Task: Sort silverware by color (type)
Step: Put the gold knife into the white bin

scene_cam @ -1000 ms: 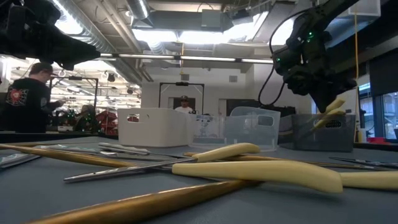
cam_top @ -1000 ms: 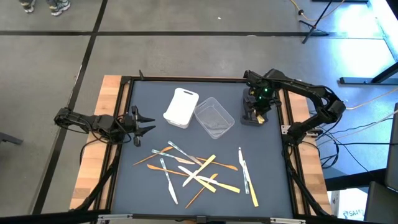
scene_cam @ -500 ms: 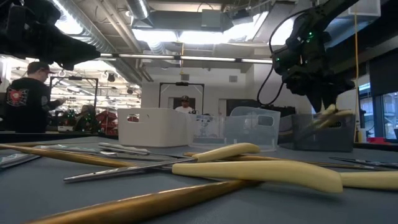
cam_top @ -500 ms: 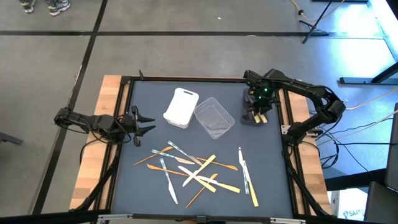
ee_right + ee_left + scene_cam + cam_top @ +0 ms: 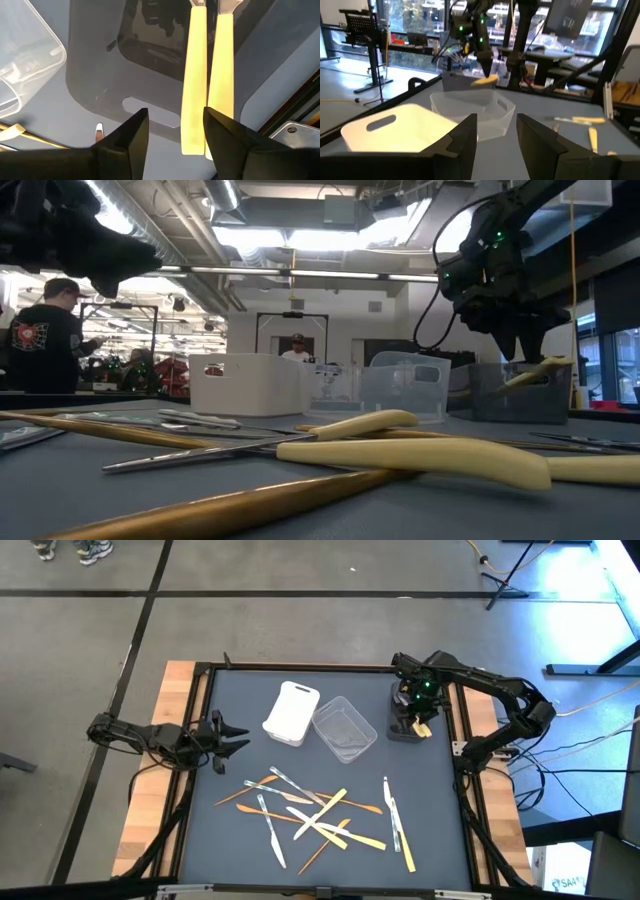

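Spread jaws mark the right gripper (image 5: 414, 721), which hangs over the dark grey tub (image 5: 405, 718) at the far right of the table (image 5: 230, 830); two yellow pieces (image 5: 207, 75) lie side by side across the tub's rim, their handles sticking out past its edge and free of the fingers (image 5: 123, 137). From table height one yellow piece (image 5: 532, 371) leans over the tub's top edge just below that gripper. The left gripper (image 5: 228, 738) waits at the left edge of the table, its jaws also apart and empty, pointing toward the white tub (image 5: 291, 712) and the clear tub (image 5: 344, 729), which stand touching at the far middle. Most of the silverware (image 5: 318, 815) lies scattered on the near half of the table: clear, yellow and tan-orange pieces crossing one another, with a few more (image 5: 396, 823) just to their right.
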Motion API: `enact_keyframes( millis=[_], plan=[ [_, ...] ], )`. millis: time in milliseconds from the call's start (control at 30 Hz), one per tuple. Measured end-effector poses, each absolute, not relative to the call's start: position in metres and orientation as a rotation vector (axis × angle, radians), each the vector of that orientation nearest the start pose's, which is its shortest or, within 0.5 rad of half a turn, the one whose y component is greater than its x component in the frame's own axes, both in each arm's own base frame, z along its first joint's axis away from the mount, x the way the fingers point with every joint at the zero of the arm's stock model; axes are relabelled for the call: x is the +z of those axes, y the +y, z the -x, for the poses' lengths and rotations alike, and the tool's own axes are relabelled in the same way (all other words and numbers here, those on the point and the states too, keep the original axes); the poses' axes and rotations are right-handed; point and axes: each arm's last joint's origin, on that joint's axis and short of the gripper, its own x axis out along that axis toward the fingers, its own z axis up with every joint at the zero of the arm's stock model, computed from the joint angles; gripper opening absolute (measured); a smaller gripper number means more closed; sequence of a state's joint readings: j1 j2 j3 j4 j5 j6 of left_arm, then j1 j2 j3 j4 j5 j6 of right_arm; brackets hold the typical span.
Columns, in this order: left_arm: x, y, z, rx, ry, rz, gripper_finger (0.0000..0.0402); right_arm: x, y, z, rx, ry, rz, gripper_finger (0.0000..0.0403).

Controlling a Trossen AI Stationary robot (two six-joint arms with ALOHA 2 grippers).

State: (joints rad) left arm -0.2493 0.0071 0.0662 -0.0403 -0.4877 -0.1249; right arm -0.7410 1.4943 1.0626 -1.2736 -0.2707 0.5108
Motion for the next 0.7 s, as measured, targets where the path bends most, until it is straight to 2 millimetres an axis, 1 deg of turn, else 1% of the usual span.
enact_keyframes(
  millis=[167,333,533,700],
  plan=[
    [0.182,-0.009,-0.091,0.227,-0.039,0.134,0.0132,0.225,-0.152,-0.178,-0.735,1.431,-1.211,0.0174],
    [0.185,-0.010,-0.092,0.227,-0.031,0.134,0.0132,0.234,-0.149,-0.173,-0.752,1.392,-1.174,0.0175],
    [0.210,-0.011,-0.096,0.229,-0.001,0.116,0.0132,0.253,-0.141,-0.163,-0.775,1.308,-1.116,0.0175],
    [0.230,-0.014,-0.108,0.238,0.128,0.091,0.0132,0.269,-0.132,-0.153,-0.798,1.230,-1.061,0.0175]
  ],
)
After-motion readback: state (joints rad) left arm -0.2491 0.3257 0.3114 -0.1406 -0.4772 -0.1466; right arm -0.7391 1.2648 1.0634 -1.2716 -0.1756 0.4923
